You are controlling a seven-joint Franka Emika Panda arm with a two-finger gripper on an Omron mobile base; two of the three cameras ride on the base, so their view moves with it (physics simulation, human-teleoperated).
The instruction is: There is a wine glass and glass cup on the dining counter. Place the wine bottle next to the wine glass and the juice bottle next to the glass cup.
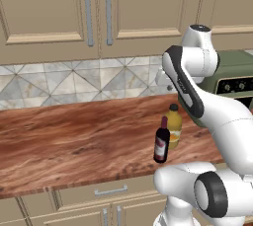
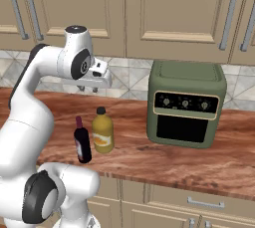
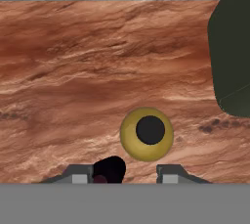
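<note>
Hovering above juice bottle (image 2: 102,132) and wine bottle (image 2: 82,142) near the counter's front edge, gripper (image 2: 88,89) jaws apart, gripping nothing; needing to descend.

Wine bottle (image 2: 82,147) upright near counter front edge, juice bottle (image 2: 102,131) just beside, possibly touching

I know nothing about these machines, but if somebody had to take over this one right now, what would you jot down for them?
Gripper: hangs above the bottles, holding nothing; fingers read as open.
Wine bottle and juice bottle: upright, side by side near the front edge of the wall counter, left of the green oven.
Done: nothing moved yet.
Left: carry the wine bottle to the wine glass and the juice bottle to the glass cup on the dining counter.
</note>
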